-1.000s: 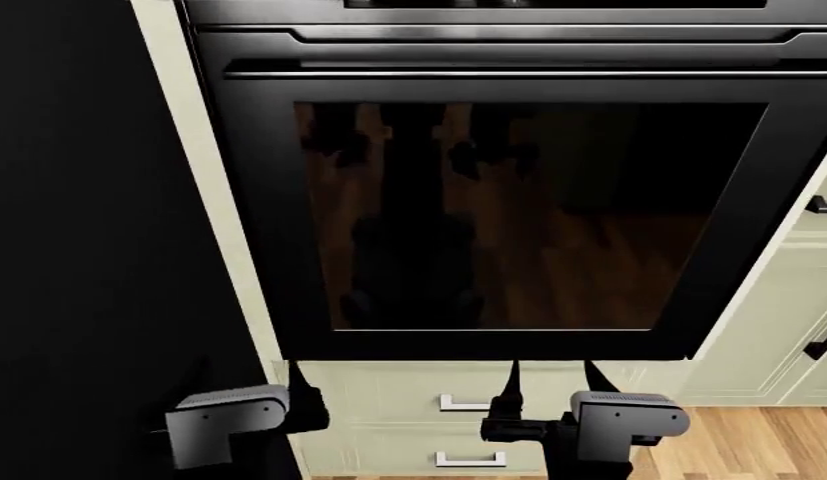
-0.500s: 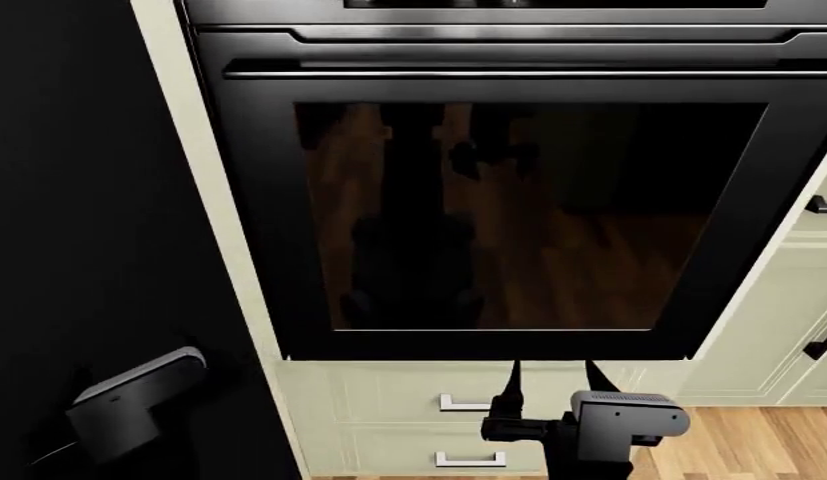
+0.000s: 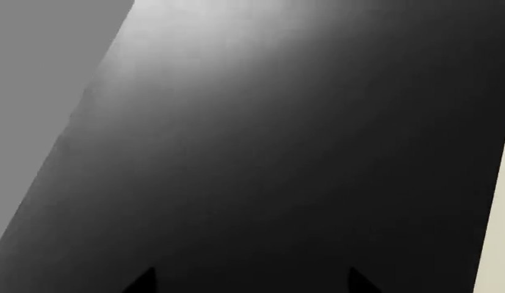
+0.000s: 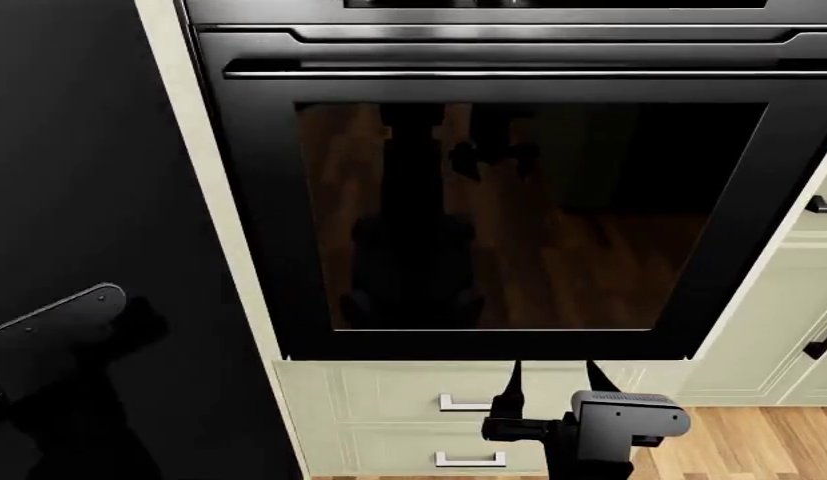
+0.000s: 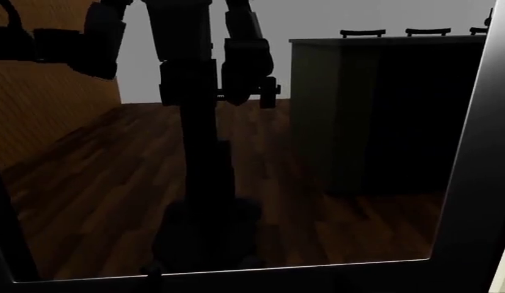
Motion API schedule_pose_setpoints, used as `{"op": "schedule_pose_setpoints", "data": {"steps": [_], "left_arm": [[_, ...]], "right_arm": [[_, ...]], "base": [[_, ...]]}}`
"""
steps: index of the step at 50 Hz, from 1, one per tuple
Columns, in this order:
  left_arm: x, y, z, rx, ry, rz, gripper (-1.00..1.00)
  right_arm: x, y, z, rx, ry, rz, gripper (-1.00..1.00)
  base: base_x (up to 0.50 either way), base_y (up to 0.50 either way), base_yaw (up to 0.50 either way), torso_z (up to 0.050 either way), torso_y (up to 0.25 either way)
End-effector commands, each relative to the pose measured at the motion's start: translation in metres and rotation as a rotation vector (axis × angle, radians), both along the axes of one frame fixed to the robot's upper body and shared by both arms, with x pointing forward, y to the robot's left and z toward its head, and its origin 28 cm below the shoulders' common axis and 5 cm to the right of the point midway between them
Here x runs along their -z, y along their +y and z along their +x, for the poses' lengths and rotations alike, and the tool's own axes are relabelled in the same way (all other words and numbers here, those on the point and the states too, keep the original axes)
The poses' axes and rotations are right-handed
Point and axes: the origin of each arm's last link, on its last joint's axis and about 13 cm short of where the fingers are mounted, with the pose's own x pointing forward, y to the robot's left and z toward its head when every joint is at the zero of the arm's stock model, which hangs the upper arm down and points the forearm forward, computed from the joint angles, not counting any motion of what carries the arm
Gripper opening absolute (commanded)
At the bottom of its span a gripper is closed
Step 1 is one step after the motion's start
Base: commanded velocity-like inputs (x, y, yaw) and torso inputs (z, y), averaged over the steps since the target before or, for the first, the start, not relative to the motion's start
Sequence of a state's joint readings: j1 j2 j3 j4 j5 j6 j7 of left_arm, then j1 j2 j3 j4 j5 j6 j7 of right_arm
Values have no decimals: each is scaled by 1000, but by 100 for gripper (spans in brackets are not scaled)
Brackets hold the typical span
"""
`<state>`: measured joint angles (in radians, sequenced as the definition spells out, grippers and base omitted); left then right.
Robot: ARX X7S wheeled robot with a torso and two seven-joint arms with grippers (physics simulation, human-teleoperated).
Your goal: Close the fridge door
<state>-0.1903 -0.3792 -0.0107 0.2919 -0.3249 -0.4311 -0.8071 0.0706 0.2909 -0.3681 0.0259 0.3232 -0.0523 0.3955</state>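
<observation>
Against the black fridge door [image 4: 93, 180], left tool [image 3: 248, 284]; no legible writing.

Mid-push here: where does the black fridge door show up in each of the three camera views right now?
Head view: the fridge door fills the left side, from the top edge to the bottom.
Left wrist view: its glossy black face fills most of the picture, close up.
Right wrist view: not in it; only the oven door's glass shows.
Shared landmark: the cream cabinet strip along the door's edge, also seen in the left wrist view.
</observation>
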Motion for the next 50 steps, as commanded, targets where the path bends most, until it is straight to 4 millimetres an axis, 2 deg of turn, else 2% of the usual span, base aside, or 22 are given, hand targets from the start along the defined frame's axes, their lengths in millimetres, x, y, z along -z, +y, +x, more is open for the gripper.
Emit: {"op": "schedule_pose_setpoints", "data": {"steps": [1,5,9,16,21,28,34,41,50], "left_arm": [[-43,23,18,41,-44,-4,100],[-55,26,28,91,-23,7,100],[-61,31,41,140,5,-72,100],[-77,43,61,111,38,-71,100],[-89,47,67,116,49,-56,100],[-99,54,78,83,82,-131,100],[-107,53,89,45,92,-165,100],[-121,46,107,9,130,-93,100],[-140,35,127,120,154,-64,100]], "right_arm": [[0,0,0,2,1,0,100],[0,0,0,1,2,0,100],[0,0,-1,0,3,-1,100],[0,0,-1,-1,4,-1,100],[0,0,-1,-1,3,0,100],[0,1,-1,-2,3,0,100],[0,1,-1,-1,2,0,100],[0,1,-1,-2,2,1,100],[0,1,-1,-2,2,1,100]], "base": [[0,0,0,0,0],[0,0,0,0,0],[0,0,0,0,0],[0,0,0,0,0],[0,0,0,0,0],[0,0,0,0,0],[0,0,0,0,0],[0,0,0,0,0],[0,0,0,0,0]]}}
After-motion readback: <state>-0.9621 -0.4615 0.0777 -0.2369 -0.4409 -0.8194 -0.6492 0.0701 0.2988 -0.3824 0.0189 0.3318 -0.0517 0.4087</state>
